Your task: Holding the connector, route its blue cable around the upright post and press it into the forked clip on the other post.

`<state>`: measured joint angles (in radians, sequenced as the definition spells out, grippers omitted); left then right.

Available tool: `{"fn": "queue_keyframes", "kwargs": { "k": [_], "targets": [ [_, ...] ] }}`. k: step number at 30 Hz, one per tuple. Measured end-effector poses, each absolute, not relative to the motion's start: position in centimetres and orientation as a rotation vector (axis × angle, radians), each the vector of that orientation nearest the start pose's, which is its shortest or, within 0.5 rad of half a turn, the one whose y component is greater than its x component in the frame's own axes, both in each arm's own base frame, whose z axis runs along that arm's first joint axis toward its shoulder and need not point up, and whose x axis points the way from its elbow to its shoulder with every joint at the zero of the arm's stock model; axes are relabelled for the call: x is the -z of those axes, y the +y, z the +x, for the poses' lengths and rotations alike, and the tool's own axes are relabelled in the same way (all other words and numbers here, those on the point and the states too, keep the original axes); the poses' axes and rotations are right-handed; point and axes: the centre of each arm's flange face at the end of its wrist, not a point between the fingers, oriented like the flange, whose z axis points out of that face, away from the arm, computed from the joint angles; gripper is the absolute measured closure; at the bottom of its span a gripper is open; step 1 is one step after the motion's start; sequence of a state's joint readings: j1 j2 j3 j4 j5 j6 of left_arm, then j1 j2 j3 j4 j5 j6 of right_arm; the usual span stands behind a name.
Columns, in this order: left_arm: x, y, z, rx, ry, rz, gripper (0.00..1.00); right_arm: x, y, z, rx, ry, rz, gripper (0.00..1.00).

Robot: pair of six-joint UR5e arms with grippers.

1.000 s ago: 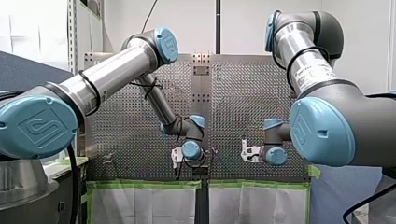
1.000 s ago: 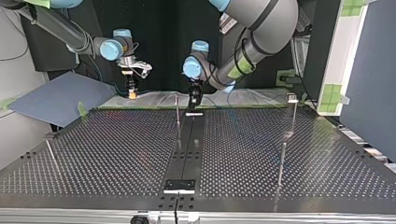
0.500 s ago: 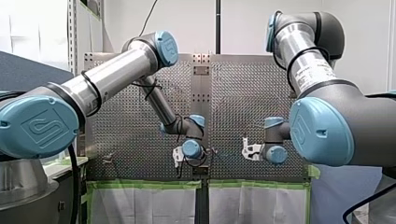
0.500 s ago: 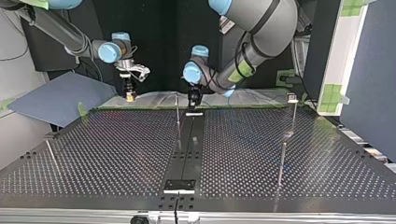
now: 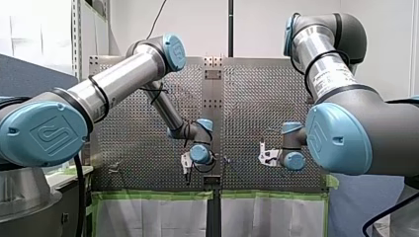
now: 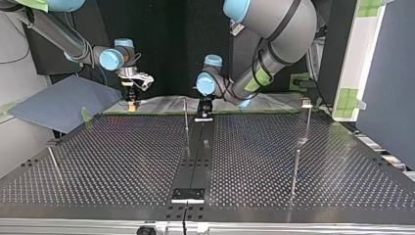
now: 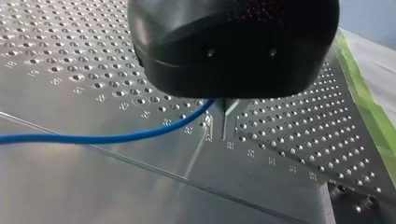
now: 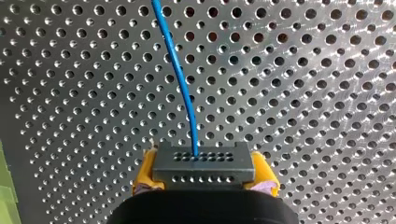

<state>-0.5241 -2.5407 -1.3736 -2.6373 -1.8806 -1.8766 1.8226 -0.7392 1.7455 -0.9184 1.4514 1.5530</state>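
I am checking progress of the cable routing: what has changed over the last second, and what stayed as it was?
My right arm's pincer, shut on the grey perforated connector with its thin blue cable, drifted toward the top view's left and slightly down. My left arm's pincer also moved down in that view. Nothing was visibly taken or released; the thin metal upright posts stayed in place.

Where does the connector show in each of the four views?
Front view: cannot be made out near my right arm's wrist.
Top view: left of centre, at my right gripper's tip; too small to separate.
Left wrist view: absent; only its blue cable.
Right wrist view: connector between the yellow pads.
Shared landmark: that blue cable, in both wrist views.
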Motion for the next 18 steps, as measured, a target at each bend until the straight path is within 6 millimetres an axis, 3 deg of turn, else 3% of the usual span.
{"fn": "queue_keyframes", "kwargs": {
  "k": [1, 2, 4, 5, 6, 7, 18],
  "targets": [
    [-0.7, -43.7, 55.1, 0.298, 1.839, -0.015, 0.78, -1.0, -55.9, 29.3, -1.418, -1.055, 1.555, 1.00],
    [-0.7, -43.7, 55.1, 0.298, 1.842, -0.011, 0.78, -1.0, -55.9, 29.4, -1.418, -1.054, 1.556, 1.00],
    [-0.7, -43.8, 55.0, 0.298, 1.849, 0.005, 0.42, -1.0, -55.9, 29.4, -1.420, -1.053, 1.559, 1.00],
    [-0.7, -43.9, 54.9, 0.299, 1.854, 0.015, 0.42, -1.0, -55.9, 29.4, -1.420, -1.052, 1.562, 1.00],
    [-0.6, -44.0, 54.7, 0.298, 1.860, 0.029, 0.12, -0.9, -55.8, 29.4, -1.421, -1.051, 1.564, 1.00],
    [-0.6, -44.1, 54.6, 0.295, 1.865, 0.039, 0.00, -0.9, -55.8, 29.4, -1.421, -1.050, 1.567, 1.00],
    [-1.4, -45.2, 52.6, 0.231, 1.925, 0.181, 0.00, -0.8, -55.3, 30.0, -1.421, -1.044, 1.588, 1.00]
  ]
}}
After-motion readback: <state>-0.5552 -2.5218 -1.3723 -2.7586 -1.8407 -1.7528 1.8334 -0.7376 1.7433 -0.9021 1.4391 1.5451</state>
